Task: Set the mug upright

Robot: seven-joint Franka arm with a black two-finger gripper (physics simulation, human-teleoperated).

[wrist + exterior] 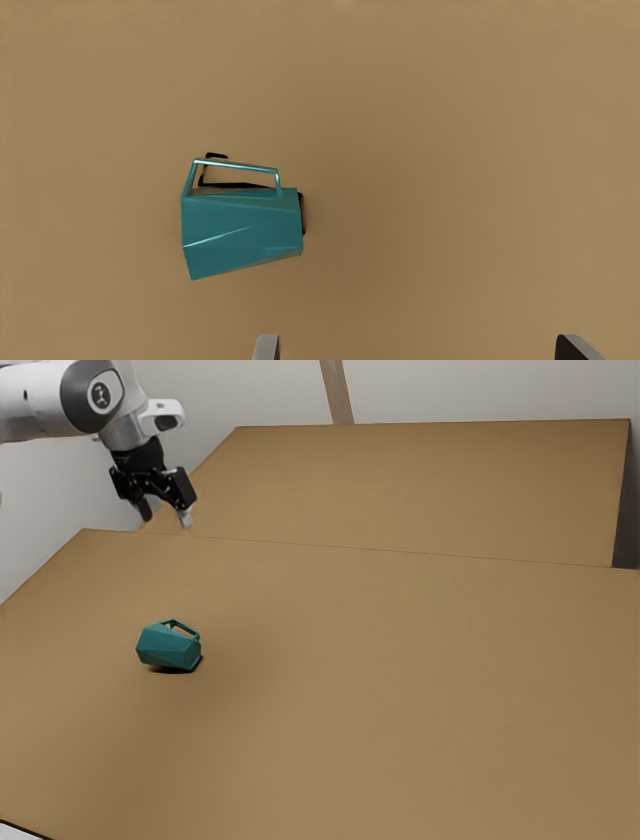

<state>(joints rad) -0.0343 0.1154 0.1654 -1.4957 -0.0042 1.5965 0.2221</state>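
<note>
Teal, the mug (242,222) lies on its side on the table (400,690), handle (236,165) raised. My gripper (167,517) hangs above it, spread wide and empty. I'm at the approach: next, align and descend. Which end opens, I can't quite tell.

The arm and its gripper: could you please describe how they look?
The arm is white and rounded, with a dark grey joint band bearing a round, light-and-dark emblem. The gripper is black and blocky; its fingers have grey tips.
</note>
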